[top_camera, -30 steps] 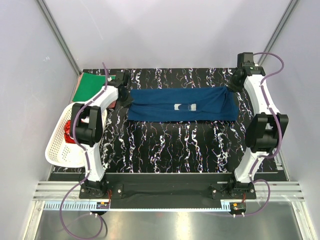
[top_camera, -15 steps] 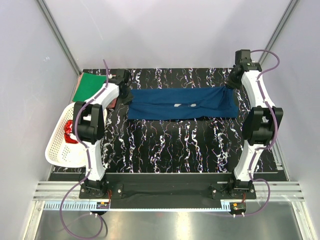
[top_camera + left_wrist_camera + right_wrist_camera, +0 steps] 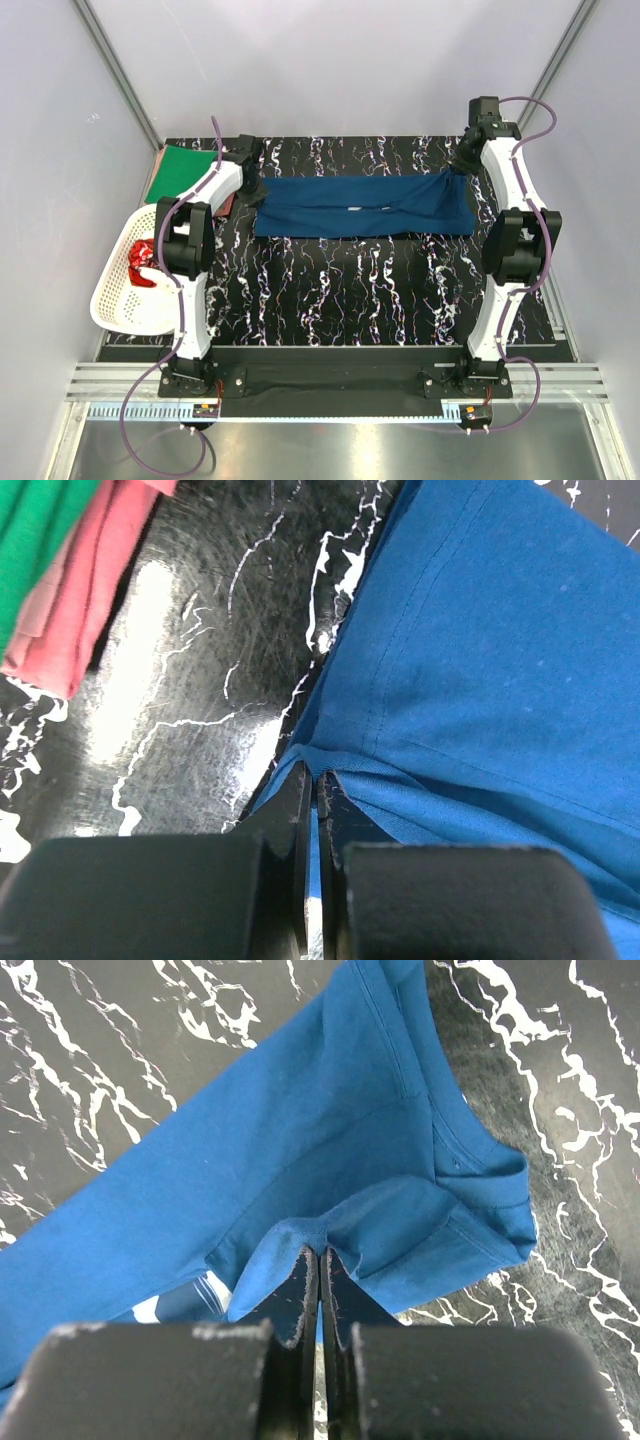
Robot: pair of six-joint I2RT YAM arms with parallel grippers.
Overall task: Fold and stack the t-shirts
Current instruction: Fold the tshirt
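A navy blue t-shirt (image 3: 365, 206) lies stretched as a long band across the back of the table, with a bit of white print showing near its middle. My left gripper (image 3: 256, 186) is shut on the shirt's left edge (image 3: 345, 765), a thin fold of cloth between the fingers. At the far right my right gripper (image 3: 457, 168) is shut on the other end of the shirt (image 3: 300, 1235). A green t-shirt (image 3: 180, 170) lies folded on top of a reddish-pink one (image 3: 85, 590) at the back left corner. A red t-shirt (image 3: 141, 265) sits in the basket.
A white lattice basket (image 3: 120, 300) hangs over the table's left edge. The table (image 3: 360, 290) is black with white veins. Grey walls and metal posts close in the back and both sides.
Both grippers have drawn the shirt's near edge slightly toward the back, and the white print is mostly folded under. Both arms reach farther back.
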